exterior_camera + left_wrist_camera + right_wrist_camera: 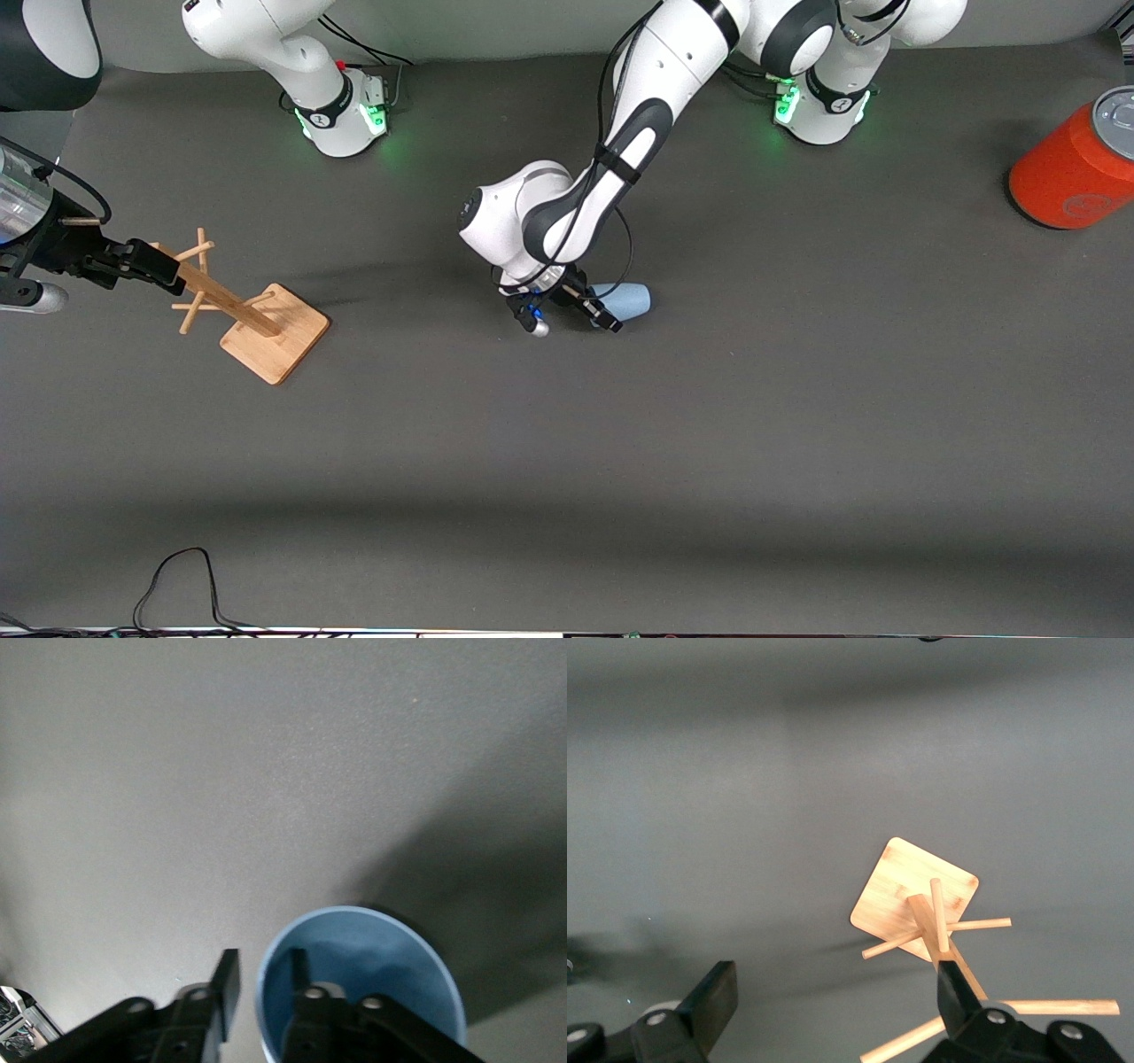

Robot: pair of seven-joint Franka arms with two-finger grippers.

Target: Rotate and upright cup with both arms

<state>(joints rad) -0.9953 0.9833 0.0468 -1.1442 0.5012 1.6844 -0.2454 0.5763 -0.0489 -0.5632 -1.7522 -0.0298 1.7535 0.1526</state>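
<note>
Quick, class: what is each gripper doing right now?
Left gripper: fingers astride the rim of the lying cup, one inside, one outside, not clamped.
Right gripper: open, empty, over the wooden rack.

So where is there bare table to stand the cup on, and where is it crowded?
Bare mat runs from the cup toward the can, and all along the camera side. It is crowded where the left gripper straddles the cup's rim, and at the wooden rack, with the right gripper open above it.

My left gripper (592, 310) is down at the mouth end of the cup (627, 299), which lies on its side mid-table. My right gripper (168, 270) hangs over the wooden rack (257, 323). An orange-red can (1076, 164) stands toward my left arm's end.
</note>
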